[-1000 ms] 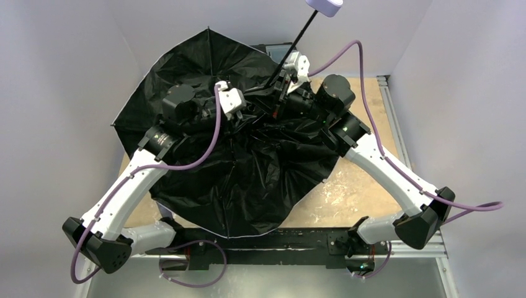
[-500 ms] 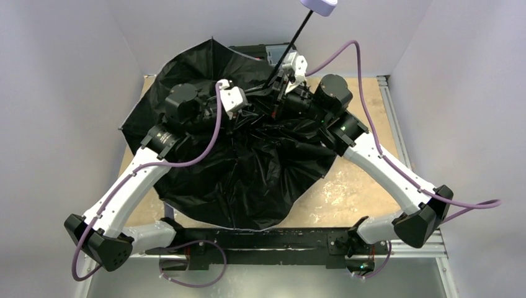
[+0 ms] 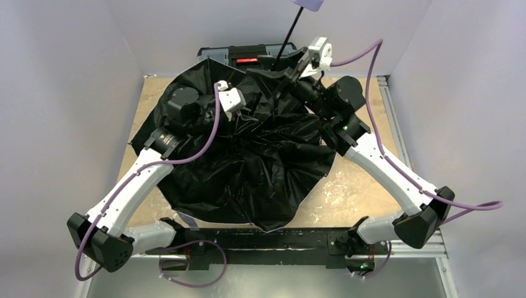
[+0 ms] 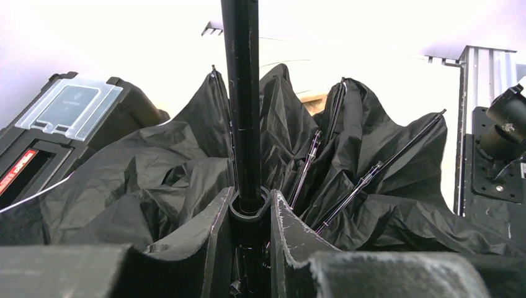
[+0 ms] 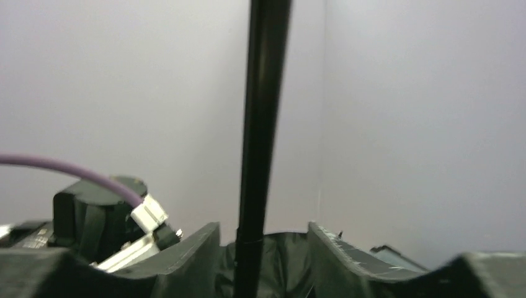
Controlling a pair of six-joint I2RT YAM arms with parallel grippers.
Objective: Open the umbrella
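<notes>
The umbrella lies with its black lining (image 3: 248, 167) spread and crumpled over the table. Its thin black shaft (image 3: 286, 42) rises to the pale handle (image 3: 308, 3) at the top edge. My left gripper (image 3: 247, 110) is shut on the black runner collar (image 4: 248, 208) around the shaft, with ribs and fabric (image 4: 372, 174) behind it. My right gripper (image 3: 289, 73) is higher on the shaft. In the right wrist view its fingers (image 5: 329, 245) stand apart, and the shaft (image 5: 260, 155) passes between them nearer the left one.
A black toolbox with a red latch (image 3: 248, 57) stands at the back edge, partly under the fabric; it also shows in the left wrist view (image 4: 68, 108). Bare wooden tabletop (image 3: 353, 186) shows on the right. Grey walls close in on three sides.
The right gripper has slid up the shaft toward the handle and its fingers have let go. The canopy has drawn in and shifted right, uncovering the toolbox. The left gripper has closed on the collar.
</notes>
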